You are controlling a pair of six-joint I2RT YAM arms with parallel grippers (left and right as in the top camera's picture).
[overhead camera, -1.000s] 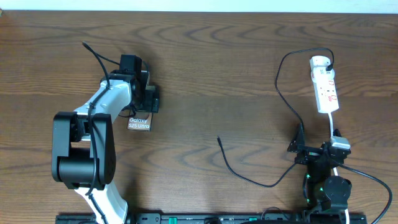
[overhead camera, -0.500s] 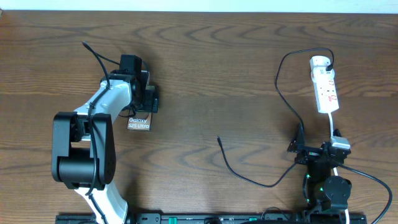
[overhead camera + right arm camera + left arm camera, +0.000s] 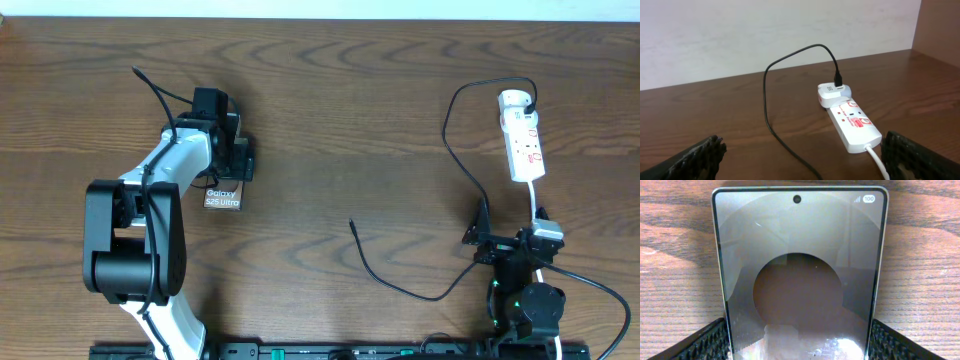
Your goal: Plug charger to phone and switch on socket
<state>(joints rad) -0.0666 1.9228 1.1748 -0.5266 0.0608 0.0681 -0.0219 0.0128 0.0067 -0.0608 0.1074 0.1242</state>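
L tool [image 3: 799, 341] clamped across phone [image 3: 799, 255] near middle, phone flat on table [image 3: 922, 280], R tool [image 3: 805, 155] spread apart

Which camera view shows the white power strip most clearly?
The right wrist view: the power strip lies close, with its red marks and the white adapter plugged at its far end clear. The overhead view shows it small, from above. The left wrist view shows the phone, not the strip.

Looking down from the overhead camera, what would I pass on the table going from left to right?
phone → charger's plug tip → socket. From its tip the charger's cable runs on rightward to the socket, so only the tip has a clear place.
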